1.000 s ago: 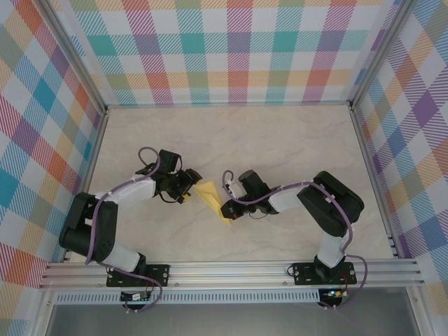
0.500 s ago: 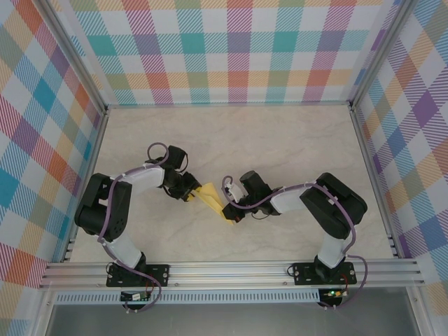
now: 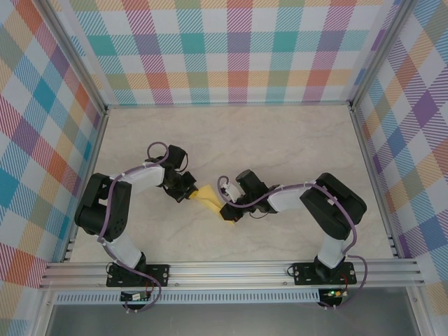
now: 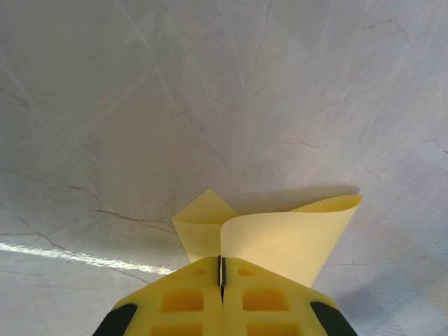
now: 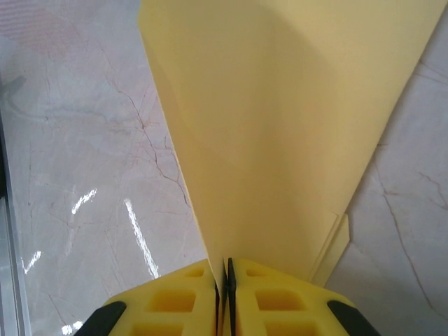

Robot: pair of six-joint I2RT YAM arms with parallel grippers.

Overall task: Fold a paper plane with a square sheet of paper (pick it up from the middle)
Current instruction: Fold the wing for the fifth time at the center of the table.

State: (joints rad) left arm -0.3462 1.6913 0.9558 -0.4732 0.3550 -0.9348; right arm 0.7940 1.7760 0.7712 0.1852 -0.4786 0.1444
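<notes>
the left pincer is pressed together on one end of the folded yellow sheet of paper. the right pincer is slightly open around its other end. the sheet spans between the two pincers, curled, over the marbled tabletop.

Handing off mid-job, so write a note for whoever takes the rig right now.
Left gripper: shut on one end of the paper.
Right gripper: slightly open around the other end.
Paper: folded narrow, with one flap curling up, stretched between the two grippers near the middle of the table.
Done: paper picked up, partly folded.
Left: the remaining folds; it looks unfinished.
</notes>
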